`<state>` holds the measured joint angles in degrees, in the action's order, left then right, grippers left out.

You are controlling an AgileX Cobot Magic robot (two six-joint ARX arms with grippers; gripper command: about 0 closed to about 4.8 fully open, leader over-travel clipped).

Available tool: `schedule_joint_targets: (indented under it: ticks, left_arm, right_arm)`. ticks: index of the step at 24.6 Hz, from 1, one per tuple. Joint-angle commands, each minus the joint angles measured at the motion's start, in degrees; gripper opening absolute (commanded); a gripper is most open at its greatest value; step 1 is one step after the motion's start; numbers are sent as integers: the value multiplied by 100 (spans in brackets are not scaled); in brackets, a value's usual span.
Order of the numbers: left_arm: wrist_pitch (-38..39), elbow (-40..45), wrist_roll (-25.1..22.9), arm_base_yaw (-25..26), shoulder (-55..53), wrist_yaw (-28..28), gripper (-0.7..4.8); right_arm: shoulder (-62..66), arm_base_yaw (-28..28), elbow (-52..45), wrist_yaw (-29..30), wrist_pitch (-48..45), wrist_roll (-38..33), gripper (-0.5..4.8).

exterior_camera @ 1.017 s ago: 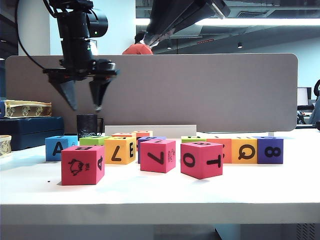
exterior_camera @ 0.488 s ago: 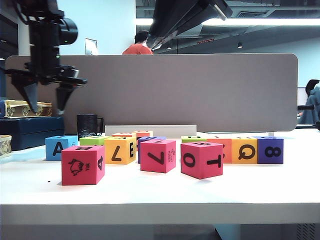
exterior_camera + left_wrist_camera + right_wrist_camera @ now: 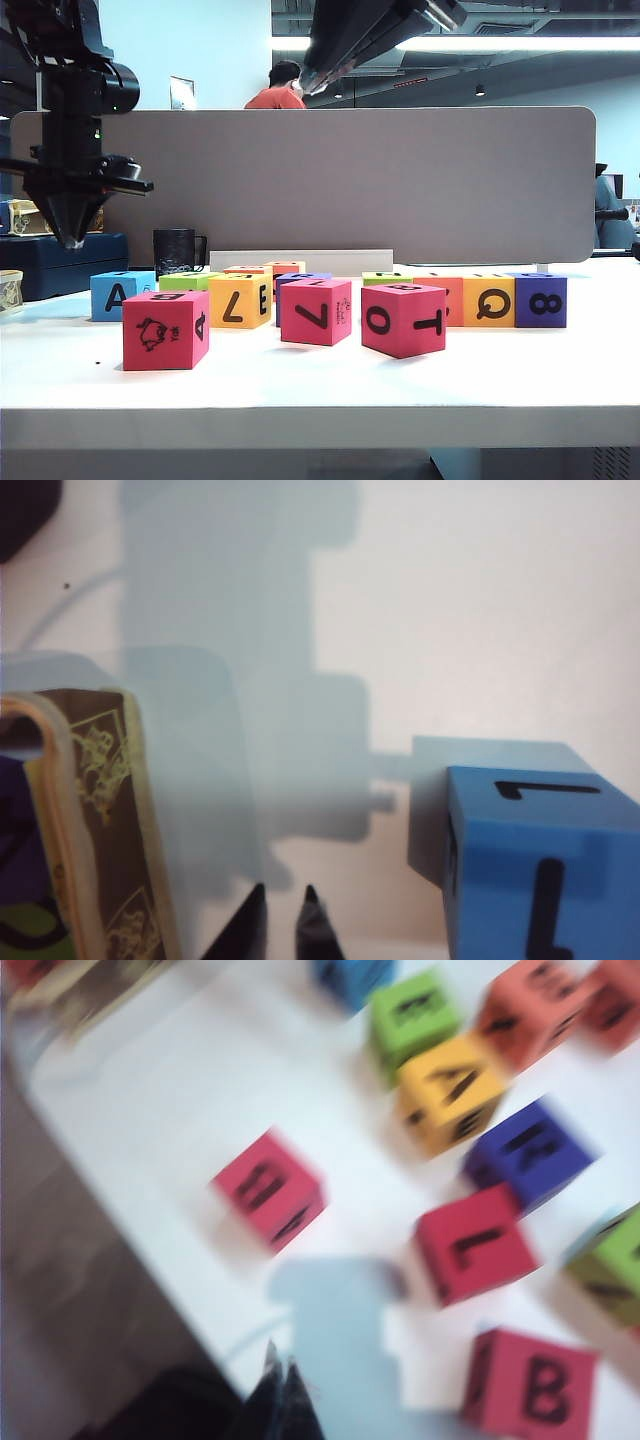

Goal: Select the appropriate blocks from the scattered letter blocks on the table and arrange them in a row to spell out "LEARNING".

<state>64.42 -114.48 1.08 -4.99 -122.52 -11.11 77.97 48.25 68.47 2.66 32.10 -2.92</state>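
**Both claws up in the air, blocks waiting below**

The left claw (image 3: 68,236) hangs high over the far left end of the counter (image 3: 320,385), its fingers (image 3: 312,920) pinched nearly together with nothing between them. Straight beneath it sit bare white surface and its own shadow, with a blue block (image 3: 540,860) just off to one side and a gold-patterned box (image 3: 95,820) to the other. The right claw (image 3: 282,1375) also looks closed and empty (that picture is badly blurred), hovering above a spread of red-pink, yellow, green, purple and orange letter blocks (image 3: 470,1240).

From the front, the blocks lie scattered across the counter: a blue "A" block (image 3: 118,295) at the left, a yellow block (image 3: 240,300), three red-pink ones up front, an orange "Q" (image 3: 488,300) and a purple "8" (image 3: 540,300) at the right. A black mug (image 3: 176,250) stands behind them by the grey partition (image 3: 400,190).
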Motion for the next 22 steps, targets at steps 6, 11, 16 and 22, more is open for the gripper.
schedule_joint_targets:
  ticks: [6,11,16,22]
  left_arm:
    - [-68,-4,-66,11,-186,184,15]
    - [-129,-4,-68,4,-382,660,15]
    - [-101,-4,-175,-4,-492,1237,15]
    - [-50,-4,-284,-17,-501,1759,14]
  right_arm:
    - [44,-699,42,-315,-664,44,-2]
    - [44,-905,166,-315,-529,44,-2]
    - [44,-898,269,-310,-529,44,-2]
    - [44,-898,282,-295,-529,42,-2]
